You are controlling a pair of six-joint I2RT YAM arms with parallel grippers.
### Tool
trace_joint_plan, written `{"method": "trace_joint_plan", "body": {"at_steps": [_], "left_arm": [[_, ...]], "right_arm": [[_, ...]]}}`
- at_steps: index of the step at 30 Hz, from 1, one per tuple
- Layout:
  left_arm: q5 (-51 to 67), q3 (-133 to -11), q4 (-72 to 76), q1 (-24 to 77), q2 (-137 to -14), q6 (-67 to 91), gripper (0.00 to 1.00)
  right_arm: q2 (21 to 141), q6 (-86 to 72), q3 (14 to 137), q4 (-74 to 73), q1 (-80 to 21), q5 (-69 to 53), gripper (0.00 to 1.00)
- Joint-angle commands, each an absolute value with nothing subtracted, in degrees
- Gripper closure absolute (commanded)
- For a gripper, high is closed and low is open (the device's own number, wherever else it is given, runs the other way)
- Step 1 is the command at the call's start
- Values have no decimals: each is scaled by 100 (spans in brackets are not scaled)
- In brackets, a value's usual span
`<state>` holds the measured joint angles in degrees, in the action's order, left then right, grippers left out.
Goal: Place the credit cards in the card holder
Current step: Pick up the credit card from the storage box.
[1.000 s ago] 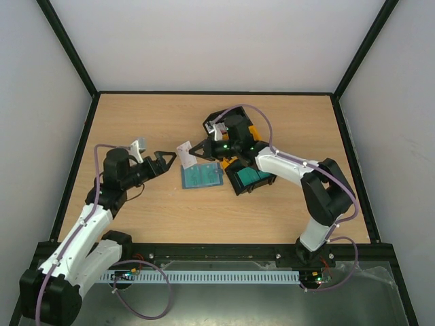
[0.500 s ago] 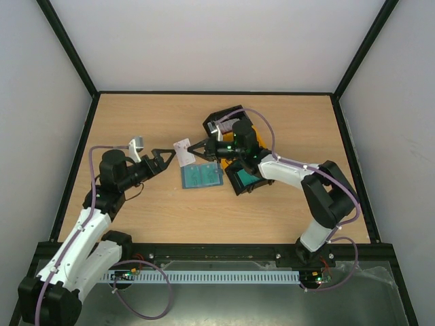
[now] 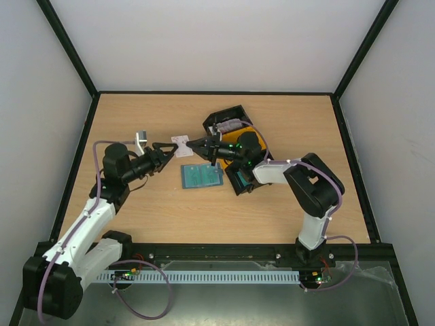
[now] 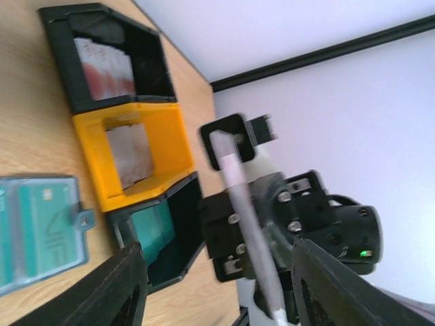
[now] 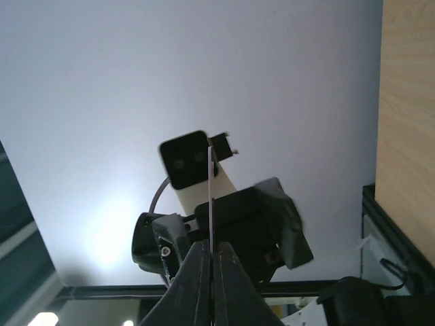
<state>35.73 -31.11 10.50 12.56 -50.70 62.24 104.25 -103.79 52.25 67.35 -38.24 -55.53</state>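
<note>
A pale credit card with red print (image 3: 181, 144) hangs in the air above the table, with my right gripper (image 3: 191, 143) shut on its right edge. In the right wrist view the card (image 5: 211, 183) stands edge-on out of the closed fingertips (image 5: 201, 261). My left gripper (image 3: 171, 150) faces it from the left, open. Its jaws straddle the card's (image 4: 243, 217) free end with a gap on each side. The teal card holder (image 3: 202, 175) lies open and flat on the table below them, and it shows at the left edge of the left wrist view (image 4: 41, 231).
Three bins stand in a row right of the card holder: a black bin (image 4: 109, 58) with red-and-white cards, a yellow bin (image 4: 132, 153) with grey cards and a black bin (image 4: 153, 231) with teal cards. The right arm reaches over them.
My right gripper has carried the card upward. My left gripper has come right to meet it, and its jaws have narrowed around the card's free end.
</note>
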Motion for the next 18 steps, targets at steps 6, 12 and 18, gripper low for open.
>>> {"method": "trace_joint_plan", "body": {"at_steps": [6, 12, 18], "left_arm": [[3990, -2899, 2294, 1348, -5256, 6962, 68], [3962, -2791, 2504, 1493, -5296, 7014, 76], [3929, -2771, 2726, 1659, -5406, 7045, 89]], "right_arm": [[10408, -10758, 5055, 7261, -3858, -5596, 98], [10189, -9935, 5111, 6205, -3867, -5580, 98], [10005, -8989, 5317, 5070, -3867, -5582, 98]]}}
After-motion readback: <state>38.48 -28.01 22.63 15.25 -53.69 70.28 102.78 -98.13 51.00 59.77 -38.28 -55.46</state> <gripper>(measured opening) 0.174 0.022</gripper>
